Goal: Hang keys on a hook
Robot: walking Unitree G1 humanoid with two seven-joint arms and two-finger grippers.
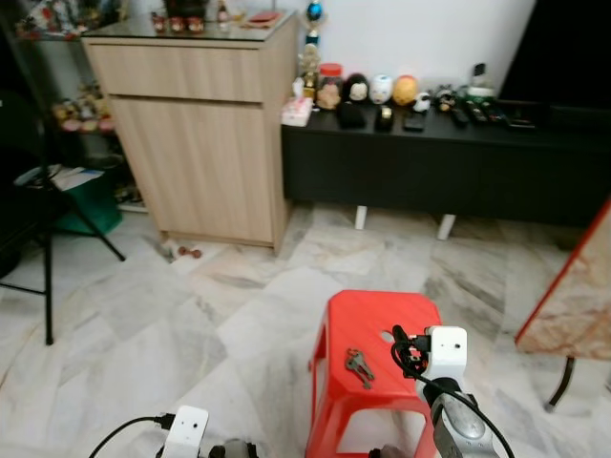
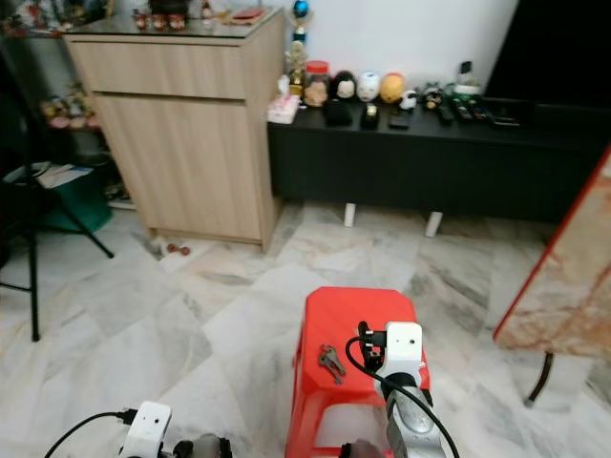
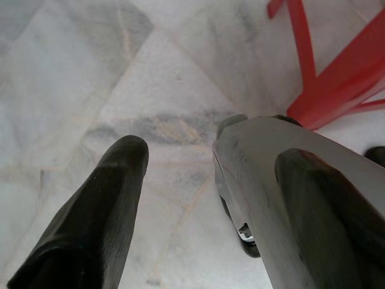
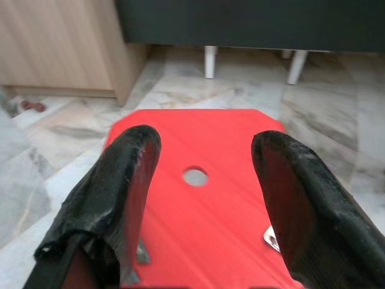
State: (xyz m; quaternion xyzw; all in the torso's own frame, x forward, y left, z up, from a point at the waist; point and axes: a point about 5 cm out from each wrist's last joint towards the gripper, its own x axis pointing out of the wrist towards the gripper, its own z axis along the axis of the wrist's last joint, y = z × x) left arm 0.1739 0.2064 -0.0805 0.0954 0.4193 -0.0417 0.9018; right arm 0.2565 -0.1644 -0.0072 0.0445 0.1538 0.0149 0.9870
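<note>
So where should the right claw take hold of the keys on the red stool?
The small bunch of metal keys lies flat on the red plastic stool, near its front left. Best come straight down from above with the open right claw, pinching across the clustered middle; lying flat, it probably offers no side grip.

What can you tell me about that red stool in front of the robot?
The red stool looks like moulded glossy plastic: a squarish seat with cut corners, a small round hole in the middle, and splayed legs. It stands upright on the pale marble floor, apart from the furniture. A small bunch of keys lies flat on its seat. The right gripper hovers open just above the seat.
</note>
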